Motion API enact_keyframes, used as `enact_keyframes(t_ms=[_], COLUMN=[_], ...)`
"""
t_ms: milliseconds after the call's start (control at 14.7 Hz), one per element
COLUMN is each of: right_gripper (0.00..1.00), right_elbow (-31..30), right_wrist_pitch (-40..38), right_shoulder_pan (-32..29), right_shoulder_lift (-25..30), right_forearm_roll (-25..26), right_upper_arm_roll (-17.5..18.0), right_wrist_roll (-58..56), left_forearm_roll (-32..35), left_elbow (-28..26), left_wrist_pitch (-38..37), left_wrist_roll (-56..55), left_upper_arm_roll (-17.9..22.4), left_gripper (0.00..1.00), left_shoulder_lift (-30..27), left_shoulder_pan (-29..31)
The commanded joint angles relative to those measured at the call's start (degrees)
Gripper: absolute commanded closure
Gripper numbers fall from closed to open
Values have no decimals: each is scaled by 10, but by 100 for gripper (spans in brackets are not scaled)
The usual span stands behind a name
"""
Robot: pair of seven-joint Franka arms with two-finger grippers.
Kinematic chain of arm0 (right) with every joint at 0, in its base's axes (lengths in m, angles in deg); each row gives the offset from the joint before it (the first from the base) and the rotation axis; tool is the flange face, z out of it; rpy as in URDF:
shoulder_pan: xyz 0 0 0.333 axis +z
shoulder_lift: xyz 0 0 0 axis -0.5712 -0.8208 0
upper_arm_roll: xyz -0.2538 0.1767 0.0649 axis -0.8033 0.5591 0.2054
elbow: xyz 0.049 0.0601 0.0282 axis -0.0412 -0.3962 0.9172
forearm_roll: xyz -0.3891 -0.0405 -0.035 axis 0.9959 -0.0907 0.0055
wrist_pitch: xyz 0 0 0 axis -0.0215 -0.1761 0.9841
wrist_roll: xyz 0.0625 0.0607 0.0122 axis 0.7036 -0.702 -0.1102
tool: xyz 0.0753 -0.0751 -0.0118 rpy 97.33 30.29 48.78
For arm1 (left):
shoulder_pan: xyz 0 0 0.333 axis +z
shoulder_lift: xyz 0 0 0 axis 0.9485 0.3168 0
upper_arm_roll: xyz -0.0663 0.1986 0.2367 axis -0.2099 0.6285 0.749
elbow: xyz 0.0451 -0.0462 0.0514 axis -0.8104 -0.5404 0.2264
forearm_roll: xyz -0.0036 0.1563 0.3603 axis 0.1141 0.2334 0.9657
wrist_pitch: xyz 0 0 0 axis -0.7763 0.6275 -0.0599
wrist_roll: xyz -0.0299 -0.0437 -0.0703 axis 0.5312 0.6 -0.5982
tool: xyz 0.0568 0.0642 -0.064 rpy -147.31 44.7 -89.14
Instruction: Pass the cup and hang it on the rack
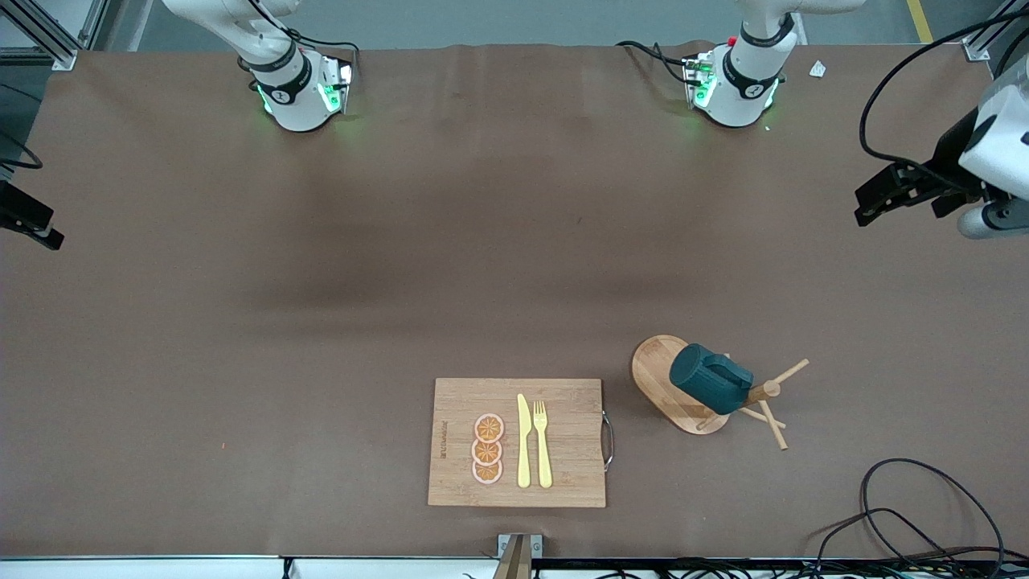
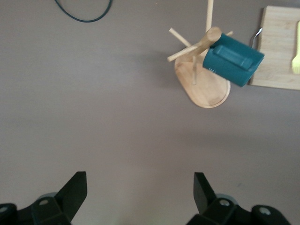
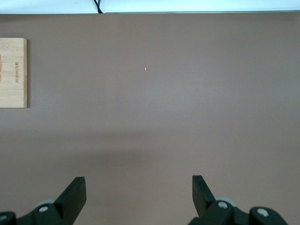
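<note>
I see the table, covered in brown cloth, filling nearly the whole front frame.

Left arm: I see its base at the upper right of the front frame. Its left gripper hangs at the right edge of that frame, over bare cloth at the left arm's end of the table. In the left wrist view the left gripper shows at the bottom of the frame, fingers spread wide, nothing between them.

Right arm: I see its base at the upper left of the front frame. Its right gripper sits at the left edge of that frame, over the right arm's end of the table. In the right wrist view the right gripper shows at the bottom of the frame, fingers wide apart and empty.

Cutting board: bamboo, rectangular, lower centre of the front frame, with a metal handle on the edge facing the rack.

Rack: light wood, oval base, central post, thin pegs; lower right of centre in the front frame, just beside the board, apart from it.

Cup: dark teal, hanging tilted on a rack peg, above the oval base. In the left wrist view I see it at the upper right.

Knife and fork: yellow, side by side on the board.

Three orange slices: stacked in a column on the board, beside the knife.

Black cables: lower right corner of the front frame.
</note>
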Motion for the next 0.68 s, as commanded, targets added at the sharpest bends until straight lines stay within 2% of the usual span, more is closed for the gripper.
enact_keyframes(t_ms=[0, 204, 476, 612], right_gripper=[0, 0, 0, 0], right_elbow=[8, 8, 8, 8], right_wrist_pitch=[-6, -6, -6, -6], right_shoulder_pan=[-3, -2, -3, -2], right_shoulder_lift=[-2, -2, -3, -3], right_forearm_roll=[7, 7, 8, 8], right_upper_arm_roll=[3, 3, 3, 3], right_wrist_roll=[8, 7, 7, 7], left_forearm_roll=[18, 10, -18, -18], left_elbow=[-59, -141, -185, -184], left_wrist_pitch=[13, 63, 68, 61], left_wrist_roll=[10, 21, 38, 40], left_upper_arm_roll=[-30, -30, -30, -29], left_gripper=[0, 0, 0, 0], left_shoulder_lift=[-44, -99, -139, -142], left_shoulder_pan=[22, 21, 22, 20])
